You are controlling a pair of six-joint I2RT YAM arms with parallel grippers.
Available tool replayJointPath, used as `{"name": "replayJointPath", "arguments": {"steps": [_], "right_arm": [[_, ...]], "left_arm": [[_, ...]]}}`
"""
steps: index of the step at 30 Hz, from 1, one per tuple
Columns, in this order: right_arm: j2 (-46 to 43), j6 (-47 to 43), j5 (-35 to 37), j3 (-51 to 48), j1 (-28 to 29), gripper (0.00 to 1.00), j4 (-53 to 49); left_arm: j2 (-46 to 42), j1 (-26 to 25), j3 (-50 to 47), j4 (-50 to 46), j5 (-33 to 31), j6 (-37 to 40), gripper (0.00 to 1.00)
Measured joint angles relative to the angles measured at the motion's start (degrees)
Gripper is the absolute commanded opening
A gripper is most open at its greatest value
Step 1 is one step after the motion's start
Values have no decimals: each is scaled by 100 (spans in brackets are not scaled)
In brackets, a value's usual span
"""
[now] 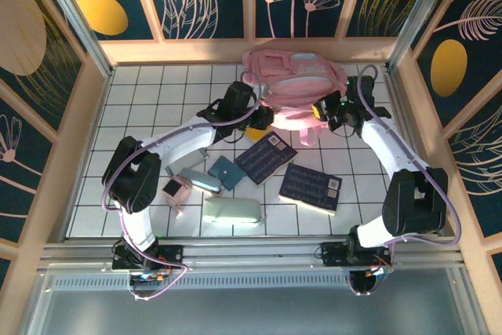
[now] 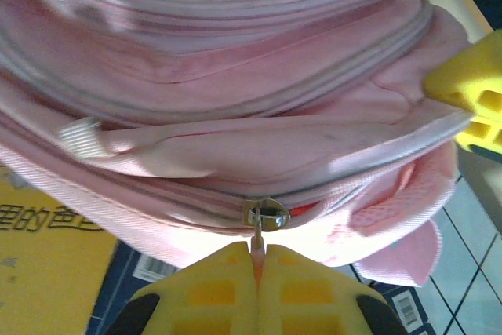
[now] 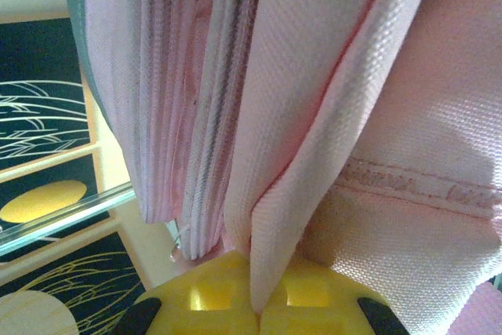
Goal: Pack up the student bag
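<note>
— Where is the pink student bag point(image 1: 294, 84)?
— Right between the two. The left end effector point(image 2: 257, 260) pinches its zipper pull point(image 2: 265, 215). The right end effector point(image 3: 255, 292) squeezes a fold of its cloth.

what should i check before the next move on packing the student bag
1. Left end effector shut on the zipper pull: ok.
2. Right end effector pinching a fabric fold of the student bag: ok.
3. Zip open wide enough for loading: cannot tell.
4. Dark notebooks packed: not ok, lying on the table.
5. Pale green case packed: not ok, also on the table.
</note>
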Motion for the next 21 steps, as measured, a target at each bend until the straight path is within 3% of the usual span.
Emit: {"name": "replayJointPath", "arguments": {"steps": [9, 21], "right_arm": [[-2, -577, -304, 323, -205, 0, -151], [-339, -1296, -570, 330, -332, 0, -166]], "left_arm": [[337, 509, 188, 59, 216, -7, 0], [1331, 1102, 1344, -24, 468, -68, 0]]}}
